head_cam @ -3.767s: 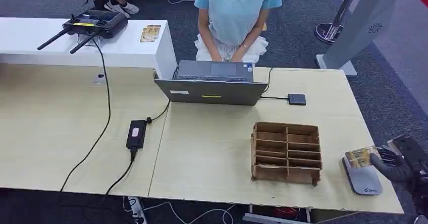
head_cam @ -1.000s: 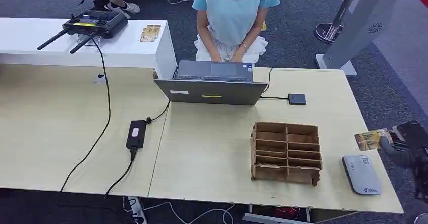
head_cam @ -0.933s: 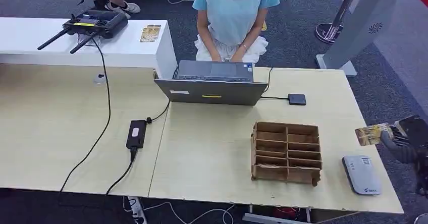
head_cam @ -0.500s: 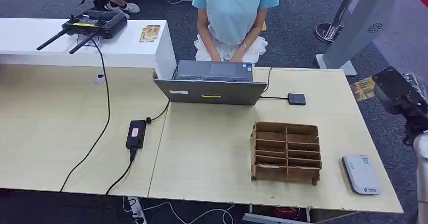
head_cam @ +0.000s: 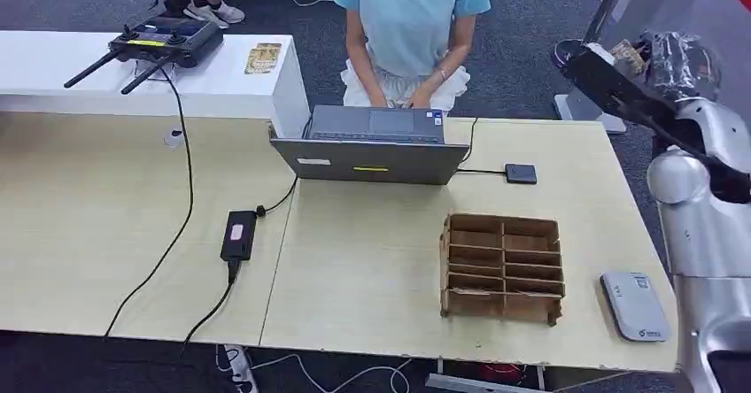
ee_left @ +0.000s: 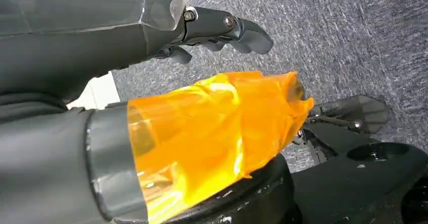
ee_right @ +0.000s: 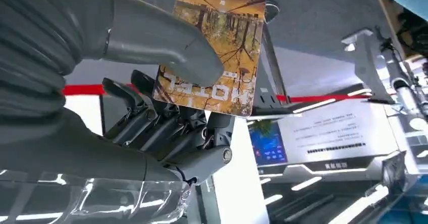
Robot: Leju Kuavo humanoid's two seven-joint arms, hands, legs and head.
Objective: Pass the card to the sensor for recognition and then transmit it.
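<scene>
A card (head_cam: 630, 53) printed with an autumn forest is held up in the air by my right hand (head_cam: 611, 74), off the table's far right corner. In the right wrist view the thumb (ee_right: 151, 37) pins the card (ee_right: 212, 47) against the dark fingers (ee_right: 171, 128). The grey card sensor (head_cam: 634, 306) lies flat near the table's front right corner, well below and in front of the raised hand. My left hand (ee_left: 151, 108) hangs over grey carpet with an orange-taped thumb, its fingers (ee_left: 222, 24) apart and holding nothing.
A wooden compartment rack (head_cam: 503, 267) stands left of the sensor. A person (head_cam: 409, 30) sits behind an open laptop (head_cam: 372, 150) at the table's far edge. A small black box (head_cam: 521, 173), a power brick (head_cam: 239, 234) and cables lie on the table (head_cam: 372, 269). A grey stand (head_cam: 633, 21) rises behind my hand.
My right hand has lifted the card from just above the sensor and carried it up and away to beyond the table's far right corner. The sensor stays in place.
</scene>
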